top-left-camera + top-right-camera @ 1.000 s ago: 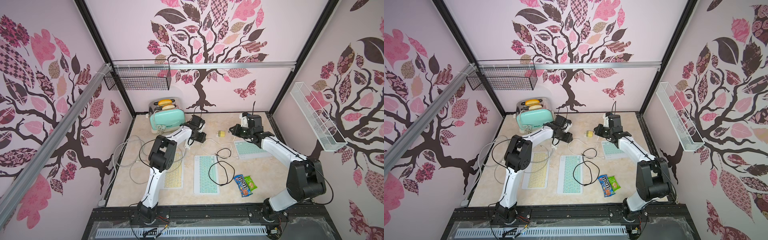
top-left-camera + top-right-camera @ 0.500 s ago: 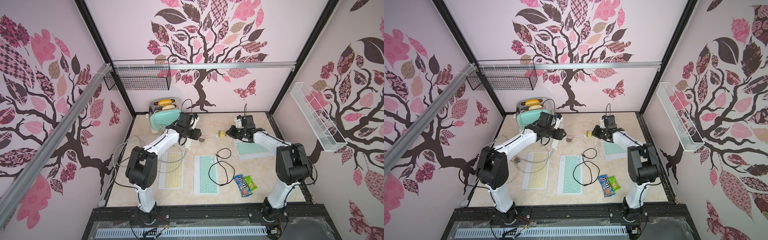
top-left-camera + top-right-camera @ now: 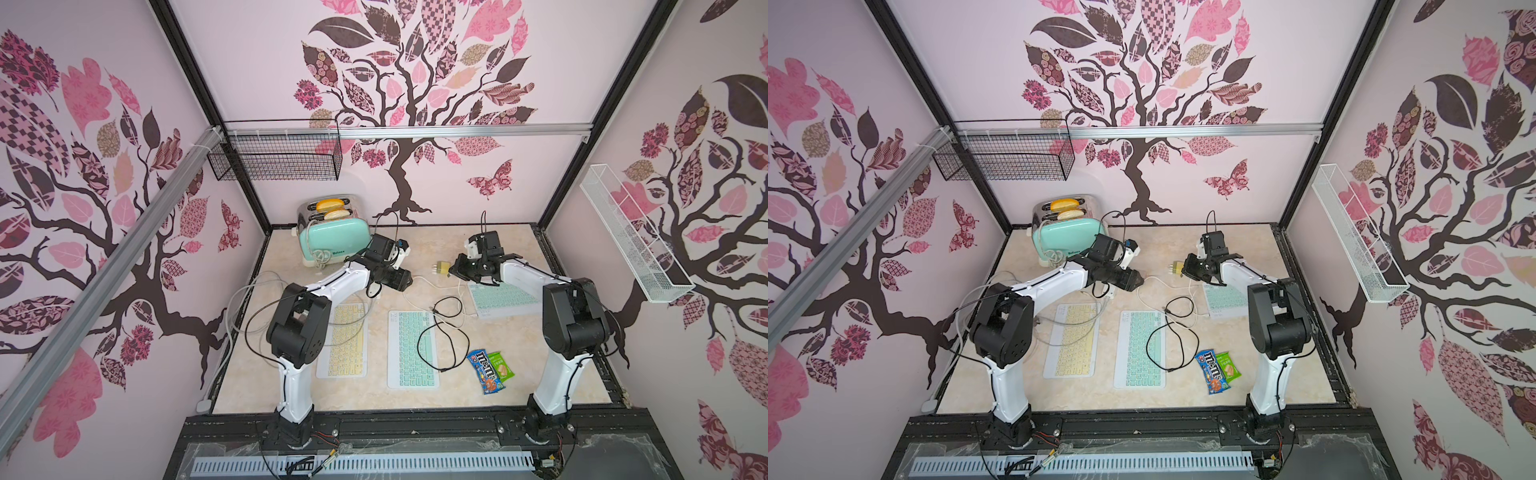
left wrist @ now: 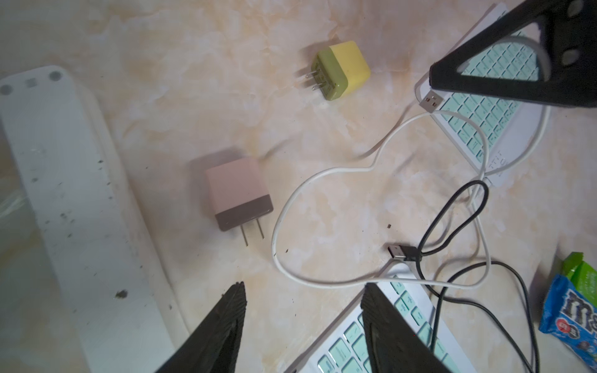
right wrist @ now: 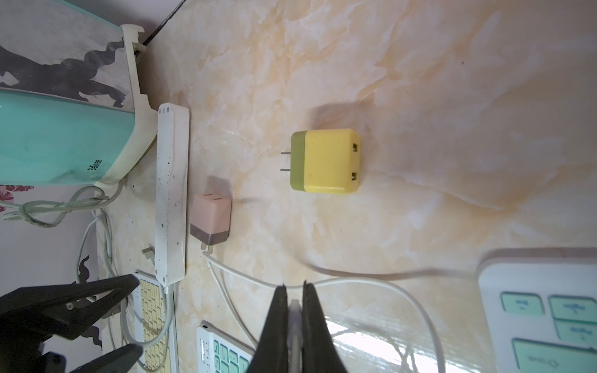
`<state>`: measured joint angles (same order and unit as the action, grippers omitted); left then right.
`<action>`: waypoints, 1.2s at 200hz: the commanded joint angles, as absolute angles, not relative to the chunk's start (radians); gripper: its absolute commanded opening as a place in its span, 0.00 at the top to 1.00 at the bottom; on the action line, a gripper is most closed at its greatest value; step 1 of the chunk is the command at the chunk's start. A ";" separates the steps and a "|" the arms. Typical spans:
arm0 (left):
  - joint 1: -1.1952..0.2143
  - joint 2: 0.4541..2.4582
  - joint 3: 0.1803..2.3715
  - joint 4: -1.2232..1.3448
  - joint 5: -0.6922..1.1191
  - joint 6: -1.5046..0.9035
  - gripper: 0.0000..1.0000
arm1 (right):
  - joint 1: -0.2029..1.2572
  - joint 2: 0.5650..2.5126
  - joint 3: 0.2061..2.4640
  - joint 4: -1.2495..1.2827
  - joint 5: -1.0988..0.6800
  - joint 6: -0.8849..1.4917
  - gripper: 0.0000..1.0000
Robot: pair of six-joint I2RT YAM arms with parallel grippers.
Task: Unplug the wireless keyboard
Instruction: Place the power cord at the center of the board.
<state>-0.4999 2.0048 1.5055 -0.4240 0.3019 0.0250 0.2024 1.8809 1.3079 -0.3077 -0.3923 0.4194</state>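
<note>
Right pincer (image 5: pixel 294 285): clenched on the white cable (image 4: pixel 342 168), low over the surface (image 3: pixel 432 243) toward its back edge.
USB plug (image 4: pixel 429 102) of that cable: free, by a corner of the mint keyboard (image 3: pixel 503 299), which lies flat near the right edge.
Yellow charger (image 5: pixel 326 161): on its side, prongs bare, just beyond the clenched tips.
Left pincer (image 4: pixel 303 285): released, empty, near the pink charger (image 4: pixel 235 190) beside the power strip (image 5: pixel 171 193).

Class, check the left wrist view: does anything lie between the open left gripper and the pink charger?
Yes: part of the white cable lies between the left gripper and the pink charger. The white cable loops close beside its prongs, a possible snag.
</note>
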 commanded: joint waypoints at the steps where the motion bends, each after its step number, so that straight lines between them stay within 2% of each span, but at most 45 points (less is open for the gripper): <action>1: -0.515 2.081 1.591 -0.458 0.315 0.123 0.39 | 0.203 1.810 1.313 -0.340 -0.391 0.417 1.00; 50: -0.548 2.195 1.718 -0.493 0.365 0.224 0.39 | 0.204 1.730 1.311 -0.380 -0.400 0.417 1.00; 96: -0.572 2.282 1.820 -0.536 0.330 0.245 0.43 | 0.204 1.654 1.278 -0.379 -0.384 0.442 1.00; 145: -0.574 2.342 1.900 -0.563 0.357 0.249 0.65 | 0.203 1.524 1.229 -0.330 -0.340 0.492 1.00; 159: -0.574 2.345 1.905 -0.563 0.351 0.251 0.75 | 0.203 1.491 1.227 -0.328 -0.310 0.498 1.00; 184: -0.573 2.342 1.912 -0.558 0.329 0.234 1.00 | 0.200 1.453 1.228 -0.315 -0.287 0.513 1.00; 240: -0.572 2.279 1.927 -0.531 0.331 0.190 1.00 | 0.178 1.404 1.237 -0.280 -0.274 0.557 1.00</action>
